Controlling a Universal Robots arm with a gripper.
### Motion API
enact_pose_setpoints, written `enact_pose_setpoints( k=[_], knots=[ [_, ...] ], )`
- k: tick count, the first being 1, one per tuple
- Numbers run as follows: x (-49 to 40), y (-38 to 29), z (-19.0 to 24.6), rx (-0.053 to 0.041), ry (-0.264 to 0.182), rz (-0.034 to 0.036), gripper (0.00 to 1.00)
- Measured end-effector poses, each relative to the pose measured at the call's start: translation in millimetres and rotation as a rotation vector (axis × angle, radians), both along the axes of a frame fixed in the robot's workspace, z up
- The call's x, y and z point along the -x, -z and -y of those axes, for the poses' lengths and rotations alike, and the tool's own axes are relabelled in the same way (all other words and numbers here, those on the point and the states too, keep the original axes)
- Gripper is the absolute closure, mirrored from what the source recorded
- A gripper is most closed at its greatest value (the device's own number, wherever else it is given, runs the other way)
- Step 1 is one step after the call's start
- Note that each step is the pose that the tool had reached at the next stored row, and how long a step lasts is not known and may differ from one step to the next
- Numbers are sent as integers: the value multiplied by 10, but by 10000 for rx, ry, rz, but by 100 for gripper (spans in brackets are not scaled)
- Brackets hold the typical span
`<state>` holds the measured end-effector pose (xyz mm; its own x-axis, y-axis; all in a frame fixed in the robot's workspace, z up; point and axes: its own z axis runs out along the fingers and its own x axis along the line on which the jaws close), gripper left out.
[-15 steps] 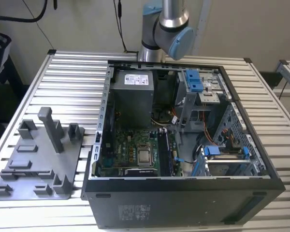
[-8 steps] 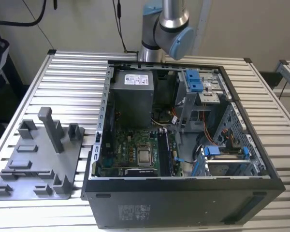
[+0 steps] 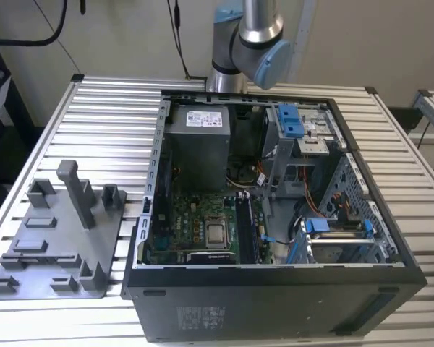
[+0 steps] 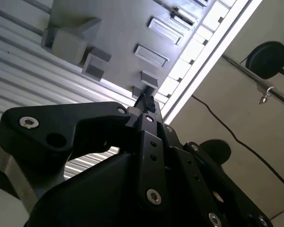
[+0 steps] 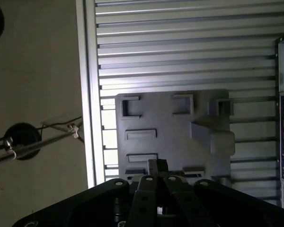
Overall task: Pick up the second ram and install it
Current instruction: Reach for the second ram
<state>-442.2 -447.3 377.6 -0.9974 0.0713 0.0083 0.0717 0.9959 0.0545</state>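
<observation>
One black two-finger gripper [image 5: 156,166] [image 4: 145,101] hangs above a flat grey plastic tray [image 5: 175,125] that carries moulded holder blocks. In both wrist views its fingers look pressed together at the tips. In the first wrist view a thin bluish strip, apparently the memory stick [image 5: 191,174], lies along the tray's edge just beside the fingertips. It is apart from them and seated among the holders.

In the exterior view the tray [image 3: 65,238] sits in the lower left of the frame on a ribbed silver metal table [image 3: 108,123], just beside an open black computer case [image 3: 275,289]. Inside the case lie a green motherboard [image 3: 195,224], a grey metal power supply box [image 3: 199,141] and chunky blue plastic clips [image 3: 293,119]. The silver and blue robot arm [image 3: 249,36] rises at the top centre of the frame, behind the case.
</observation>
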Motion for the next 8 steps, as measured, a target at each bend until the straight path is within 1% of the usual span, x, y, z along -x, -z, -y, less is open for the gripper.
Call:
enact_pose_setpoints(
  k=[4,8],
  knots=[
    [0,12,48,0,0,-10,89],
    [0,25,109,1,0,-18,89]
  ],
)
